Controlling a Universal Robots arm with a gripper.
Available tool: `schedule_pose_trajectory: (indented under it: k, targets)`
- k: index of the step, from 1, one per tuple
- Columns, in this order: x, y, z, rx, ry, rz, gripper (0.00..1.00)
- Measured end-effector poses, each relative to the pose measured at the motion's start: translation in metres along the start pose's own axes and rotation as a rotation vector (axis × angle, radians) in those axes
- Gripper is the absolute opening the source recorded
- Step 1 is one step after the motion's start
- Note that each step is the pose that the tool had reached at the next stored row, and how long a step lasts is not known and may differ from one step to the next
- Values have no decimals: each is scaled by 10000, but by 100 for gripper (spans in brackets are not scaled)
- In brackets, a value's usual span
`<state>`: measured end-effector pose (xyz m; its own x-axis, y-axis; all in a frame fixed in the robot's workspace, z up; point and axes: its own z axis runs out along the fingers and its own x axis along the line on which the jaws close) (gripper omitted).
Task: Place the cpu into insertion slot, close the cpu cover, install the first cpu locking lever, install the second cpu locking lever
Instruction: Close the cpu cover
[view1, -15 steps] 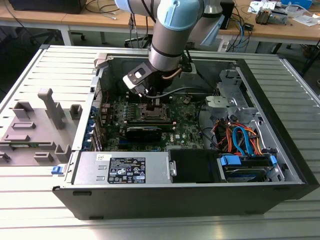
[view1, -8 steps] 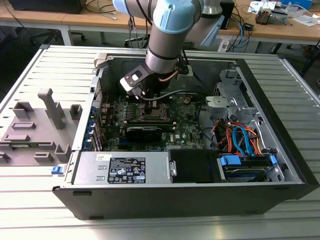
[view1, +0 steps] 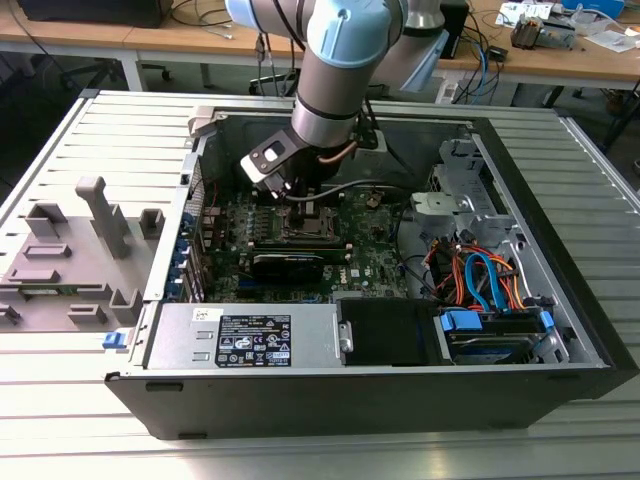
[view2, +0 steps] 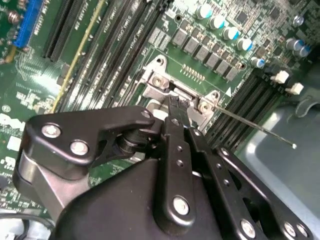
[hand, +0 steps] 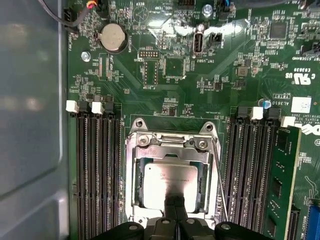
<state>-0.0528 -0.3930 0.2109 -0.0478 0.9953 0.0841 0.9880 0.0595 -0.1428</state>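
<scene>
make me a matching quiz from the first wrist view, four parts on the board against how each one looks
Parts:
1 cpu
2 coin battery
3 memory slots
4 locking lever

Looks:
a long black rows
b thin bare metal rod
c round silver disc
d flat silvery square

Pairs: 1-d, 2-c, 3-a, 4-b

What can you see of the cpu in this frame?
The cpu is a flat square chip with a dull silvery metal top. It lies level in the insertion slot on the green board, and the silvery cpu cover frames it. The gripper overlaps one edge; whether it touches is unclear.
</scene>
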Motion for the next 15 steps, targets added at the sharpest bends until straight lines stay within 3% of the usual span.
schedule_pose_trajectory:
  k: [4, 6, 7, 9, 15]
  targets:
    - [-4, 103, -29, 74, 7, 3, 11]
    - [-4, 138, -49, 104, 79, -136, 11]
    - [-1, 137, -100, 106, 126, -183, 11]
    - [8, 123, -205, 107, 148, -216, 11]
    - [8, 129, -208, 76, 145, -220, 11]
